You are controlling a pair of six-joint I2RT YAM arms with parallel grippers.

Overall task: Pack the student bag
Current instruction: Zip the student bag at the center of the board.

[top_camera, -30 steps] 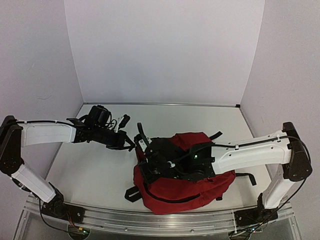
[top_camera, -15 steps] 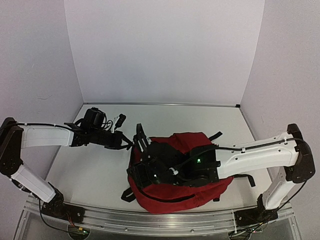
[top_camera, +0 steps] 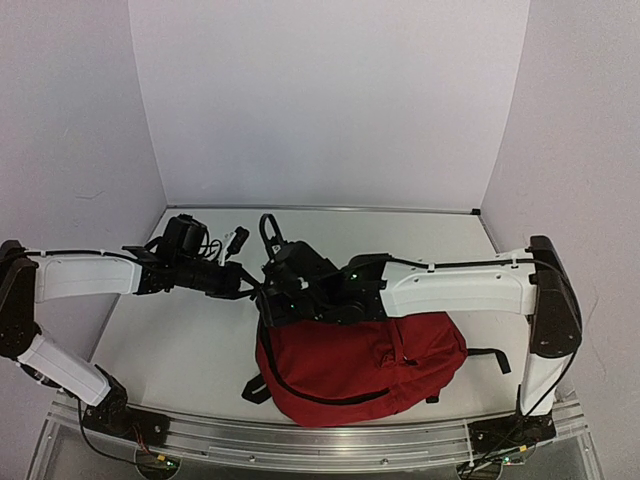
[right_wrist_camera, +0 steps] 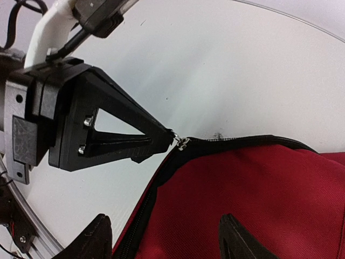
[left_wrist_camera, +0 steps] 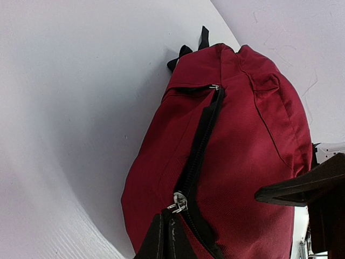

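Tabletop (top_camera: 170,340): outstretched left pincer (top_camera: 260,291) pinches student bag (top_camera: 370,365) zipper (left_wrist_camera: 178,202).

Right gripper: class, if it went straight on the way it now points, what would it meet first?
Probably the student bag: its red fabric fills the gap between the fingertips of the open right gripper. The left gripper, shut on the zipper pull, lies beyond; depth is unclear.

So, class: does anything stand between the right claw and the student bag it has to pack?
Nothing visible does. The right claw hangs open directly over the red fabric of the student bag, with no object between them. The left claw sits off to one side, shut on the zipper pull at the bag's edge, outside that path.
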